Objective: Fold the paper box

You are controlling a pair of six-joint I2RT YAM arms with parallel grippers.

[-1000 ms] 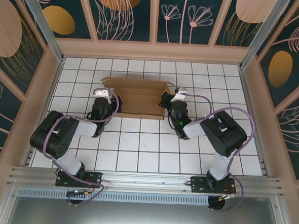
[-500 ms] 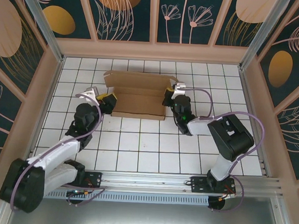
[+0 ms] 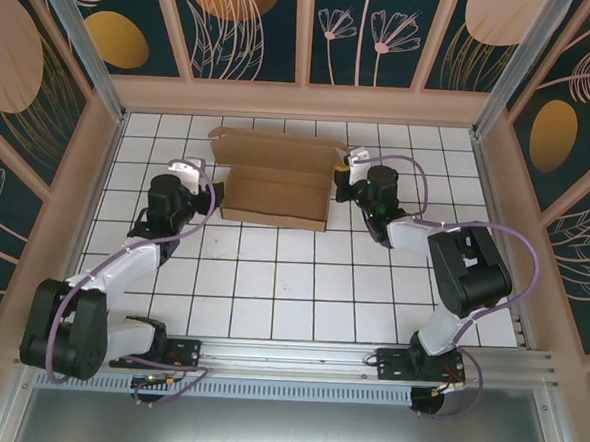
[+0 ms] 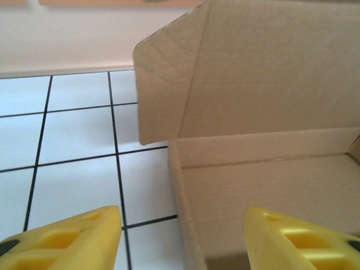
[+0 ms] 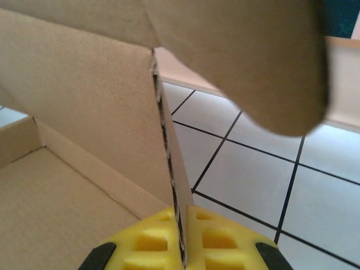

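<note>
Overall, top view: box (image 3: 275, 185) sits far-centre on the table (image 3: 271, 280), which is white glossy tile w/ dark grout. Plain brown corrugated card, part-formed: a shallow rectangular tray w/ low walls, a taller back panel standing along its far side, and a rounded flap at each end. L gripper (image 3: 205, 178) is at the box's left end. R gripper (image 3: 343, 182) is at its right end, touching.

L wrist view: L gripper (image 4: 181, 216) jaws wide apart, holding nothing. Fingers (image 4: 79, 239) are yellow moulded wedges w/ recessed pockets. One is over tile, the other over the tray floor, w/ the left wall's raw edge between them and clear of both. Back panel stands upright beyond. Its end flap (image 4: 160, 84) angles outward, corners rounded, faint fluting on the face. Card surface matte.

R wrist view: R gripper (image 5: 181, 225) is closed tight on the right edge of the box's upright back panel, yellow pads pressed to both faces. The cut edge shows wavy corrugation. Tray floor lies to the left, tile to the right. A blurred rounded flap (image 5: 253, 56) hangs across the top, near the lens.
</note>
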